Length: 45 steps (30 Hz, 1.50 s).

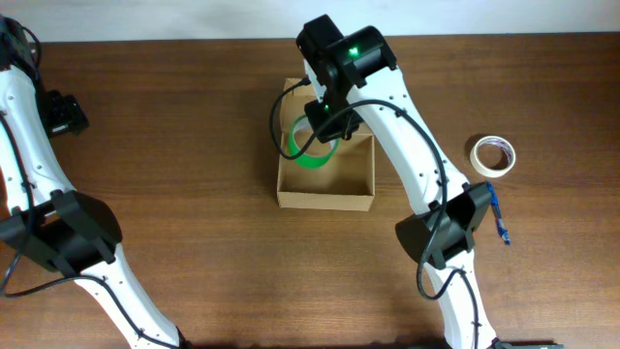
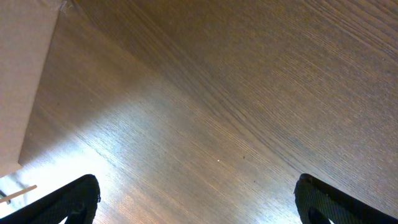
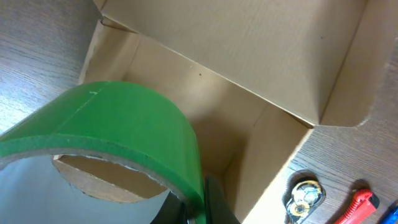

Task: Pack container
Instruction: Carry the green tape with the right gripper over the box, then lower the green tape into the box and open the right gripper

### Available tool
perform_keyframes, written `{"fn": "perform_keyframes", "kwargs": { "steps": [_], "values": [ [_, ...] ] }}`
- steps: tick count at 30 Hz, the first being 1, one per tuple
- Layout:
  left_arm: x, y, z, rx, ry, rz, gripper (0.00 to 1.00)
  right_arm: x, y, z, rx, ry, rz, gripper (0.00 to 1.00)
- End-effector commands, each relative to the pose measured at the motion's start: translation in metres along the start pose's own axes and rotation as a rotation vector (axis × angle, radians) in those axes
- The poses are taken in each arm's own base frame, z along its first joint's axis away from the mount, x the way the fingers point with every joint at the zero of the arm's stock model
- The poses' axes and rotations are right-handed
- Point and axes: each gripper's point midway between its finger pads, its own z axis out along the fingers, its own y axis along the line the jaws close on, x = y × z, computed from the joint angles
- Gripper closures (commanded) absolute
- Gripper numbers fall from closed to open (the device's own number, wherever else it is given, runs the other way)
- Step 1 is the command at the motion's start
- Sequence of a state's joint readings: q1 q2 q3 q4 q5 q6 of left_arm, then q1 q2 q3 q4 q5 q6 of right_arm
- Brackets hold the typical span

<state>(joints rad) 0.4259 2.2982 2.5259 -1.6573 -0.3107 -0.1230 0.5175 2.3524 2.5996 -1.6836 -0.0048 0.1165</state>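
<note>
The right gripper (image 1: 326, 134), pinched on the rim of a green tape roll (image 1: 308, 145), held it over the open cardboard box (image 1: 325, 201) at mid-table, likely for lowering in. The roll hung near the rear wall, with room in front. The left gripper (image 1: 64, 112) stood spread over bare wood, well clear; a white tape roll (image 1: 492, 154) lay apart.

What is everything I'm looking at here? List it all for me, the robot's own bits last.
cardboard box: one, brown, open, mid-table
green tape roll: one, green, held at the box's opening
pale tape roll: one, whitish, flat on the table, right of the box
small blue item: one, blue, beside the right arm; too small to identify
table: one, dark brown wood
left arm, right arm: two, white and black
left fingers: open, over bare table
right fingers: shut on the green tape roll
</note>
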Motion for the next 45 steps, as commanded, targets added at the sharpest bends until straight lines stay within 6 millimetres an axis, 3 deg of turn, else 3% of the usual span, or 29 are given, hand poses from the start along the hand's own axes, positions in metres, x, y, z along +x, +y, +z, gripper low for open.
{"fn": "perform_keyframes", "kwargs": {
  "steps": [1,4,13,23,37,45],
  "values": [
    [0.001,0.004,-0.004,-0.006,-0.008,0.007,0.00,0.004,0.004,0.011,-0.025,0.039,-0.013,0.96],
    [0.001,0.004,-0.004,-0.006,-0.008,0.007,0.00,0.010,0.006,0.018,-0.043,0.072,-0.034,0.96],
    [0.001,0.004,-0.004,-0.006,-0.008,0.007,0.00,0.016,0.011,0.015,-0.071,0.090,-0.056,0.96],
    [0.001,0.004,-0.004,-0.006,-0.008,0.007,0.00,0.025,0.014,-0.021,-0.095,0.026,-0.067,0.96],
    [0.001,0.004,-0.004,-0.006,-0.008,0.007,0.00,0.021,0.003,-0.020,-0.035,0.007,-0.066,0.96],
    [0.001,0.004,-0.004,-0.006,-0.008,0.007,0.00,0.002,0.000,-0.023,-0.018,-0.106,-0.055,0.96]
  ]
}}
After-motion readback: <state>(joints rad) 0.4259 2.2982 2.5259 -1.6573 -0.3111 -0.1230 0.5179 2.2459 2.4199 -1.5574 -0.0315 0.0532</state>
